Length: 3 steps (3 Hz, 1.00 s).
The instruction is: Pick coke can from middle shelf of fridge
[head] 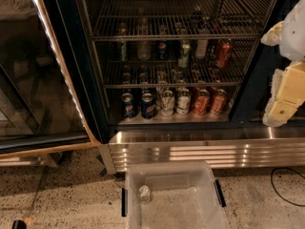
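The fridge (171, 149) stands open, showing wire racks over a ribbed steel base. The coke can (223, 53), dark red, stands upright at the right end of the middle shelf (143, 80), next to a pale can, a green bottle and a Pepsi can. My gripper (282, 104), cream and pale yellow, hangs at the right edge of the view, outside the fridge frame. It is to the right of the coke can and lower than it, well apart from it and holding nothing that I can see.
The bottom tier holds blue Pepsi cans (138, 105), green-and-white cans (174, 102) and two red-orange cans (210, 102). The glass door (43, 80) is swung open at left. A clear plastic bin (209, 209) with a small object inside sits on the floor in front. A black cable (286, 187) lies at right.
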Each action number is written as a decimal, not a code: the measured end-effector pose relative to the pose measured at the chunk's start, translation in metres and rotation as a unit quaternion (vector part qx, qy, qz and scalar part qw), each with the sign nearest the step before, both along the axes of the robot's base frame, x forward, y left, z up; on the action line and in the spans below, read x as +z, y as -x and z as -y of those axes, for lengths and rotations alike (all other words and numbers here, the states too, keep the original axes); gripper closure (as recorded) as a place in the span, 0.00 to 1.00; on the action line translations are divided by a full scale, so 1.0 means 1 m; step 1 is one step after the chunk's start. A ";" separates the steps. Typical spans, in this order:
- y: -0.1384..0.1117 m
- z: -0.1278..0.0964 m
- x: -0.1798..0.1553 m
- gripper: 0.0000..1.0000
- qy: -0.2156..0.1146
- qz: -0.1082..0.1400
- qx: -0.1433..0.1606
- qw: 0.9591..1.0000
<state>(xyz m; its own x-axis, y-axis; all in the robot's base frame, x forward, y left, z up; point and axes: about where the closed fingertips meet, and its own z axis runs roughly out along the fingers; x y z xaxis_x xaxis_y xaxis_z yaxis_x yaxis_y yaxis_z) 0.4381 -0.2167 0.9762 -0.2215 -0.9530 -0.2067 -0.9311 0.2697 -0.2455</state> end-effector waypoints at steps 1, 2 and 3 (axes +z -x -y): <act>0.000 0.000 0.000 0.00 0.000 0.000 0.000 1.000; -0.005 0.003 -0.002 0.00 -0.024 0.021 -0.012 0.999; -0.030 0.011 -0.007 0.00 -0.070 0.057 -0.033 0.995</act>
<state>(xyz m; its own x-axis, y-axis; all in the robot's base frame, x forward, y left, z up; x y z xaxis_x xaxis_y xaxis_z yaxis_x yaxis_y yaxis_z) 0.4679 -0.2277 0.9695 -0.2496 -0.8978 -0.3628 -0.8790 0.3673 -0.3042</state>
